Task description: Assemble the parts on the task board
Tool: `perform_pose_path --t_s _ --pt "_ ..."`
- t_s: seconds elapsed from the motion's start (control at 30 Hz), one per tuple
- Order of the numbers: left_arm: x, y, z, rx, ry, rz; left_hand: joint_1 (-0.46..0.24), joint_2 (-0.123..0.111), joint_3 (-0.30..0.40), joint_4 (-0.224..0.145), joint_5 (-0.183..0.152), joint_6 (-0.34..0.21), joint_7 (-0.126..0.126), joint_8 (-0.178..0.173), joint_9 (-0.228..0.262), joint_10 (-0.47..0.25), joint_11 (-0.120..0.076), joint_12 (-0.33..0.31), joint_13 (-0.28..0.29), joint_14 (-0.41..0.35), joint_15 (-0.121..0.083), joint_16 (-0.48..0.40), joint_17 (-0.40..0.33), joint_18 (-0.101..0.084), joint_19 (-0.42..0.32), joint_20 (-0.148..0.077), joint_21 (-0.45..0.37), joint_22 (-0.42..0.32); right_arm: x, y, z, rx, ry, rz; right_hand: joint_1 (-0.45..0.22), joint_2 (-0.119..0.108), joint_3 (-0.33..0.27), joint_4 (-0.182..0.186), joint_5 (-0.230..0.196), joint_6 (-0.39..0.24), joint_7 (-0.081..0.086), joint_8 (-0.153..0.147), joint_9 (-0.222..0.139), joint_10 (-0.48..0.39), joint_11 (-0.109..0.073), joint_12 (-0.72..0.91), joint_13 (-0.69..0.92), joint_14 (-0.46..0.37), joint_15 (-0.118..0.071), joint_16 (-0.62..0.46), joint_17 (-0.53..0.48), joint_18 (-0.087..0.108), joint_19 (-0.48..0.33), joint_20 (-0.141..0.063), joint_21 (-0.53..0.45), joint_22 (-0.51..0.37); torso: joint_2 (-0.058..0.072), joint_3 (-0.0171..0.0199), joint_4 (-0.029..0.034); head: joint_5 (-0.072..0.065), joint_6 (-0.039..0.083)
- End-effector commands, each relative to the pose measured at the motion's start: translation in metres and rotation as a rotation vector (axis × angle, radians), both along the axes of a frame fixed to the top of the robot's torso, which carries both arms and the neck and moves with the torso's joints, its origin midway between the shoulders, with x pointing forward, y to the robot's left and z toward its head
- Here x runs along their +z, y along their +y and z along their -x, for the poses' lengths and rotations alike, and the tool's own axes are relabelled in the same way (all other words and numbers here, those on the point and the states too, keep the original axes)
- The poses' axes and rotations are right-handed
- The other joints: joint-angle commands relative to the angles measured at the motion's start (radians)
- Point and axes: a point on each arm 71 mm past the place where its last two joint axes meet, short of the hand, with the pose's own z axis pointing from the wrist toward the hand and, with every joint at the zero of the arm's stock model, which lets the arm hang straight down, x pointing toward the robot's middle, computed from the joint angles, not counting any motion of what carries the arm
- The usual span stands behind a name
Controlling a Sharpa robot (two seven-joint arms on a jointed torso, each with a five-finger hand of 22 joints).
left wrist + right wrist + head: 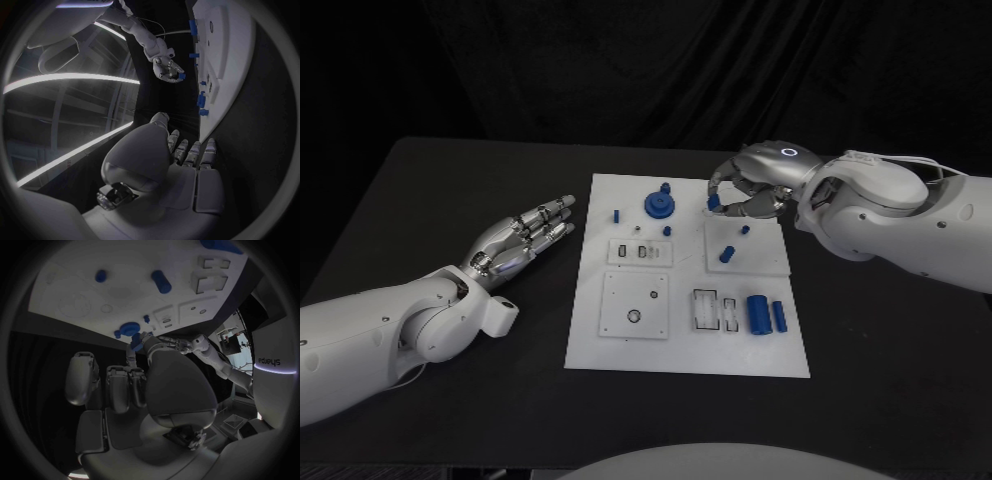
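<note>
Hovering over the task board [687, 345], the right hand [750, 185] pinches a small blue part [714, 202]; left hand [524, 240] is held open, fingers together, above the black table [444, 200].

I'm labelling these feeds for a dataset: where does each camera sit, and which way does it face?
Head view: on the robot's head, looking down at the task board; both arms show.
Left wrist view: behind the left hand, facing along the board's edge.
Right wrist view: behind the right hand, facing the board.
Shared: the right hand pinching a small blue part shows in head and left wrist views.
</note>
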Motion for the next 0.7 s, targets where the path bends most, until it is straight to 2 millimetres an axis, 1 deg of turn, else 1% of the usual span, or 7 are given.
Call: perform_pose_path --t_s 0.03,0.13,0.2,0.23,0.4,0.6,0.7 --pt "0.004 -0.001 0.002 -0.015 -0.044 0.04 -0.009 0.001 0.005 0.001 -0.005 -0.002 0.002 0.0 -0.001 -0.002 0.007 0.002 0.001 0.0 0.006 0.001 0.0 0.016 -0.001 0.01 0.004 0.0 0.0 0.022 0.005 0.018 -0.017 0.019 -0.005 0.007 -0.001 -0.007 0.002 -0.003 0.003 -0.001 0.002 0.104 -0.008 0.006 0.263 0.086 -0.007 0.006 0.233 0.006 0.007 -0.001 0.006 0.183 0.0 -0.001 0.0016 -0.001 -0.003" --pt "0.004 -0.002 0.002 -0.016 -0.044 0.04 -0.009 0.001 0.005 0.001 -0.005 -0.002 0.002 0.0 -0.001 -0.002 0.007 0.002 0.001 0.0 0.006 0.001 0.0 0.016 -0.001 0.01 0.004 0.0 -0.004 0.039 0.009 0.048 -0.011 0.036 -0.006 0.007 -0.001 -0.007 0.002 -0.003 0.003 -0.001 0.002 0.104 -0.008 0.006 0.263 0.086 -0.007 0.006 0.233 0.006 0.007 -0.001 0.006 0.183 0.0 -0.001 0.0033 -0.005 -0.001" --pt "0.004 -0.002 0.002 -0.017 -0.043 0.04 -0.009 0.001 0.005 0.001 -0.005 -0.002 0.002 0.0 -0.001 -0.002 0.007 0.002 0.001 0.0 0.006 0.001 0.0 0.016 -0.001 0.01 0.004 0.0 -0.009 0.051 0.012 0.066 -0.004 0.056 -0.006 0.006 -0.001 -0.007 0.002 -0.003 0.003 -0.001 0.002 0.104 -0.008 0.006 0.263 0.086 -0.007 0.005 0.232 0.007 0.005 -0.001 0.001 0.182 0.0 -0.0025 0.0043 -0.009 -0.001" --pt "0.004 -0.003 0.002 -0.018 -0.043 0.04 -0.009 0.001 0.005 0.001 -0.005 -0.002 0.002 0.0 -0.001 -0.002 0.007 0.002 0.001 0.0 0.006 0.001 0.0 0.016 -0.001 0.01 0.004 0.0 -0.011 0.055 0.013 0.072 0.0 0.065 -0.006 0.006 -0.001 -0.007 0.002 -0.003 0.003 -0.001 0.002 0.104 -0.008 0.006 0.263 0.086 -0.007 0.005 0.232 0.007 0.005 -0.001 0.001 0.182 0.0 -0.0024 0.0047 -0.009 0.0" --pt "0.003 -0.005 0.001 -0.023 -0.042 0.042 -0.009 0.001 0.005 0.001 -0.005 -0.002 0.002 0.0 -0.001 -0.002 0.007 0.002 0.001 0.0 0.006 0.001 0.0 0.016 -0.001 0.01 0.004 0.0 -0.026 0.075 0.014 0.085 0.03 0.109 -0.006 0.006 -0.001 -0.009 0.002 -0.001 0.004 0.0 0.003 0.104 -0.007 0.006 0.263 0.085 -0.007 0.002 0.23 0.009 0.001 -0.001 -0.007 0.179 0.001 0.0002 0.0027 -0.01 -0.001" --pt "0.003 -0.007 0.001 -0.027 -0.042 0.043 -0.01 0.001 0.005 0.001 -0.006 -0.004 0.003 0.0 -0.001 -0.002 0.008 0.002 0.001 0.0 0.007 0.001 0.0 0.016 -0.001 0.01 0.004 0.0 -0.038 0.086 0.013 0.07 0.047 0.148 -0.005 0.005 -0.001 -0.012 0.002 0.001 0.004 0.001 0.004 0.104 -0.007 0.006 0.263 0.083 -0.007 -0.002 0.225 0.012 -0.004 -0.001 -0.02 0.176 0.0 -0.0012 0.0049 -0.01 -0.005" --pt "0.003 -0.007 0.0 -0.028 -0.041 0.043 -0.01 0.001 0.005 0.001 -0.006 -0.004 0.003 0.0 -0.001 -0.002 0.008 0.002 0.001 0.0 0.007 0.001 0.0 0.016 -0.001 0.01 0.004 0.0 -0.042 0.088 0.012 0.057 0.05 0.167 -0.005 0.005 -0.001 -0.014 0.002 0.002 0.005 0.001 0.005 0.104 -0.007 0.006 0.263 0.081 -0.007 -0.006 0.222 0.014 -0.008 -0.001 -0.027 0.173 0.0 -0.0001 0.0031 -0.009 -0.007"
